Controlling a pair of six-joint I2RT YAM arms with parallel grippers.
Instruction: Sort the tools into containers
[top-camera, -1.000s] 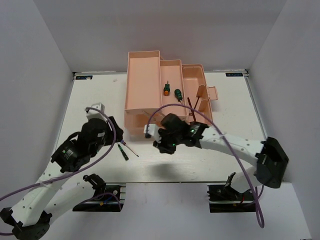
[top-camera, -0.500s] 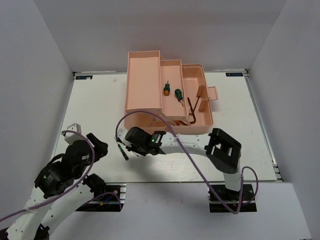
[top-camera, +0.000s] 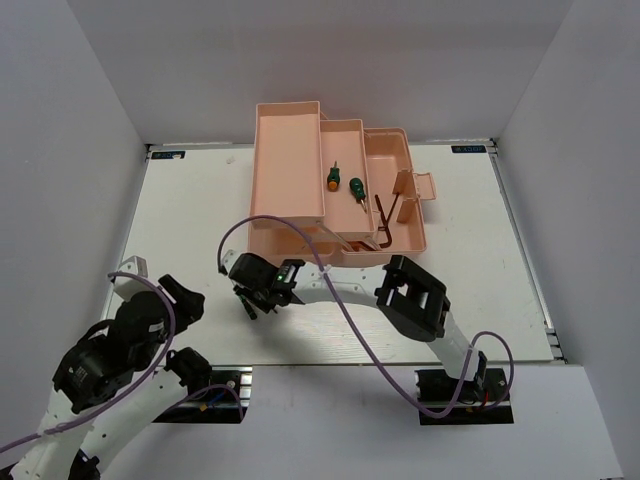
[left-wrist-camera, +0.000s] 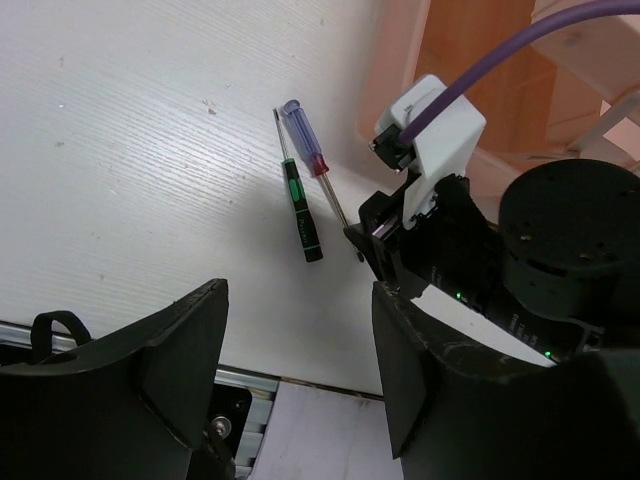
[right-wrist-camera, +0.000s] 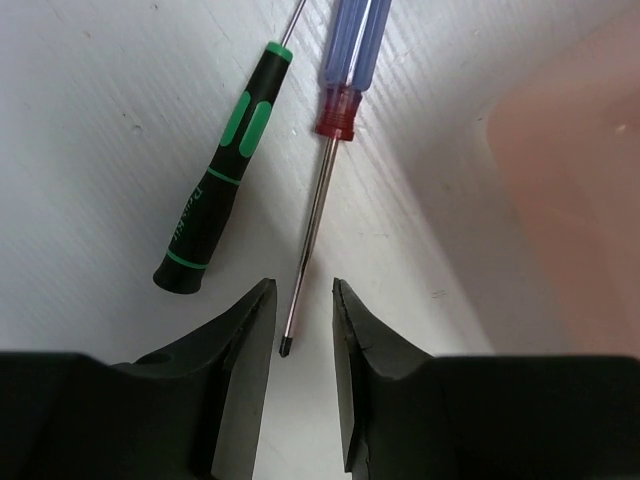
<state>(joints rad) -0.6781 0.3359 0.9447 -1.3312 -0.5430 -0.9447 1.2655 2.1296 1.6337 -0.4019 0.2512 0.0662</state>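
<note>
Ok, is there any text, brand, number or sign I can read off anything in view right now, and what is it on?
Nothing in view can be read.
Black-and-green screwdriver: pale print runs along the handle, too blurred to read.
Left corner sticker: blue, at the table's far edge, too small to read.
Right corner sticker: blue, also too small to read.
Blue-handled screwdriver and toolbox: no marking shows.

The right arm (top-camera: 345, 290) is stretching low toward the left, the right tool (right-wrist-camera: 303, 300) pointing downward with its jaws standing narrowly apart. The left arm (top-camera: 105, 355) is sitting folded back, the left tool (left-wrist-camera: 300, 298) gaping wide and gripping nothing.
</note>
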